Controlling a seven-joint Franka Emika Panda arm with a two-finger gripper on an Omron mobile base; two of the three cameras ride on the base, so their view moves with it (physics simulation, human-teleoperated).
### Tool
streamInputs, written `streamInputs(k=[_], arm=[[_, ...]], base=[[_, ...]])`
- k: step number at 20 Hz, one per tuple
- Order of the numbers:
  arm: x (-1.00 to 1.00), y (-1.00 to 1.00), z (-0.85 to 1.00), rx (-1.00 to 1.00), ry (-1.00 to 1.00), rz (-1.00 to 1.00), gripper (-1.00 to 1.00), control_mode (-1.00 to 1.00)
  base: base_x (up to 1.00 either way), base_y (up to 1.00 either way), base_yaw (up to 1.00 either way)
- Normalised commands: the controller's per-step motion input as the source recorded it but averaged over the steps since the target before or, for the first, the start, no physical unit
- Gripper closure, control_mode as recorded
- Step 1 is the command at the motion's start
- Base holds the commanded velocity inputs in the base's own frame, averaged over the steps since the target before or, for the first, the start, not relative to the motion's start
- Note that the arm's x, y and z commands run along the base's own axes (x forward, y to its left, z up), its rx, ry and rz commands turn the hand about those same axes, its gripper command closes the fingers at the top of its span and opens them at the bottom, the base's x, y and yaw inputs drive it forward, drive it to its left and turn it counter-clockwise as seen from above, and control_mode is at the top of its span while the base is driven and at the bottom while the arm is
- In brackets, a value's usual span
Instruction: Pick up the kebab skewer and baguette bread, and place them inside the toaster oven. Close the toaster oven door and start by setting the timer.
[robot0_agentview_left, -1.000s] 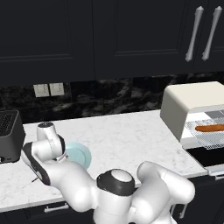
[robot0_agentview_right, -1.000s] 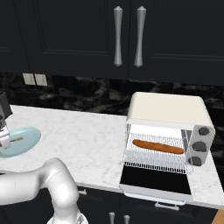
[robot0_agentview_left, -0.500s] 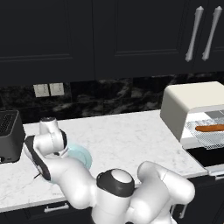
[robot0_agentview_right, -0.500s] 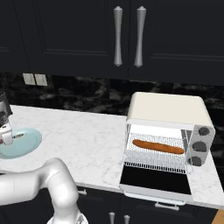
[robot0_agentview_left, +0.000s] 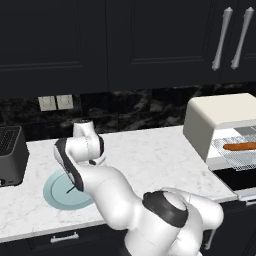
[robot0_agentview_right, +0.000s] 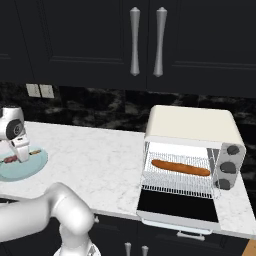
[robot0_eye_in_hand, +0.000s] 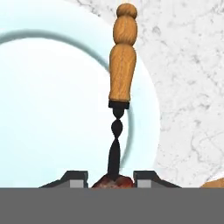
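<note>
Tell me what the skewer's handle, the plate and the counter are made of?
The skewer's handle looks like turned wood: warm orange-brown, matte, with a rounded knob at its end. Its thin twisted shaft looks like dark metal. The plate seems glazed ceramic, pale blue-white and smooth with a faint ring, though it could be plastic. The counter looks like polished marble, white with grey veins.

Pale blue plate (robot0_eye_in_hand: 52, 87) on white grey-veined marble counter (robot0_agentview_left: 150, 155). Kebab skewer (robot0_eye_in_hand: 119, 109): tan wooden handle, dark twisted stem, reddish-brown meat. Cream toaster oven (robot0_agentview_right: 192, 127) holds orange-brown baguette bread (robot0_agentview_right: 180, 167). Black cabinets (robot0_agentview_right: 75, 40), silver handles (robot0_agentview_right: 147, 42).
</note>
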Motion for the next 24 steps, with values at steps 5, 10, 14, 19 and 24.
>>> streamInputs(k=[5, 10, 14, 19, 24], arm=[[-0.10, -1.00, 0.50, 0.02, 0.00, -0.07, 1.00, -1.00], [-0.46, -1.00, 0.34, 0.01, -0.01, -0.06, 1.00, -1.00], [-0.75, -0.92, 0.42, 0.00, -0.09, -0.07, 1.00, -1.00], [-0.28, -0.54, 0.73, 0.06, -0.30, -0.08, 1.00, -1.00], [-0.20, -0.81, 0.58, 0.04, -0.13, -0.14, 1.00, -1.00]], base=[[0.00, 0.00, 0.00], [0.00, 0.00, 0.00], [0.00, 0.00, 0.00], [0.00, 0.00, 0.00], [0.00, 0.00, 0.00]])
